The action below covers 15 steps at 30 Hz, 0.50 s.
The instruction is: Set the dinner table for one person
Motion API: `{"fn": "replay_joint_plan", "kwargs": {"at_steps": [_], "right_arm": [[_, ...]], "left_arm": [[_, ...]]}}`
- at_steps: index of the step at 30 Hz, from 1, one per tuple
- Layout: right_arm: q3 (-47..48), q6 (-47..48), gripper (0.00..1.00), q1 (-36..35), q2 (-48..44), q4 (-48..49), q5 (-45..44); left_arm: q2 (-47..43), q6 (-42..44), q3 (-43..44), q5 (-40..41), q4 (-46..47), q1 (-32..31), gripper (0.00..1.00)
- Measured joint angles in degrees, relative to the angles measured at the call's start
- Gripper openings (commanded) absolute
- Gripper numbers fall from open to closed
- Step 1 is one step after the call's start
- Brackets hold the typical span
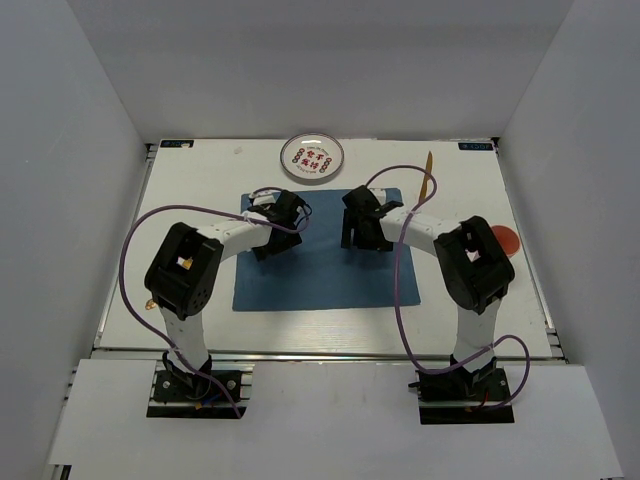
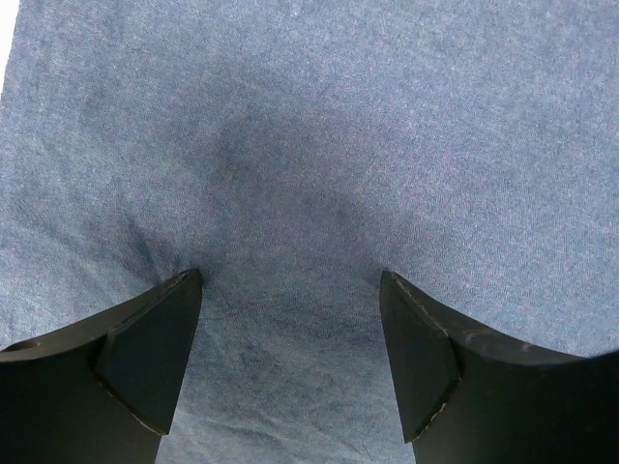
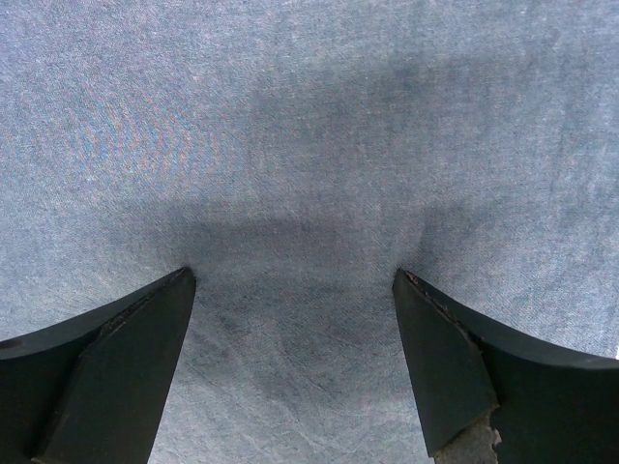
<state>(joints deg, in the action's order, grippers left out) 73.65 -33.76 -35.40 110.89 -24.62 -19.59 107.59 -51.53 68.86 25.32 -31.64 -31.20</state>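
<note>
The dinner table [image 1: 195,190] is a white tabletop with a metal rail edge. A blue cloth placemat [image 1: 325,270] lies flat at its middle. My left gripper [image 1: 270,243] is open with its tips down on the placemat's far left part. In the left wrist view the left gripper [image 2: 290,280] shows only blue cloth [image 2: 309,145] between the black fingers [image 2: 145,358]. My right gripper [image 1: 358,238] is open on the placemat's far right part. The right gripper [image 3: 295,275] also shows only cloth [image 3: 309,126] between its fingers [image 3: 455,367].
A white plate with red marks [image 1: 312,157] sits at the far edge behind the placemat. A yellow-orange utensil [image 1: 429,172] lies at the far right. A red round object [image 1: 505,240] sits by the right arm, partly hidden. Purple cables loop over both arms.
</note>
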Motion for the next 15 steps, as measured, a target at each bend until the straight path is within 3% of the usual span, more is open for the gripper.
{"fn": "replay_joint_plan", "kwargs": {"at_steps": [12, 15], "right_arm": [[-2.84, -0.57, 0.89, 0.13, -1.79, 3.15, 0.37], [-2.84, -0.57, 0.89, 0.24, -1.99, 3.10, 0.57]], "left_arm": [[-0.17, 1.36, 0.17, -0.44, -0.09, 0.72, 0.88], [-1.05, 1.49, 0.09, -0.44, -0.68, 0.74, 0.92]]}}
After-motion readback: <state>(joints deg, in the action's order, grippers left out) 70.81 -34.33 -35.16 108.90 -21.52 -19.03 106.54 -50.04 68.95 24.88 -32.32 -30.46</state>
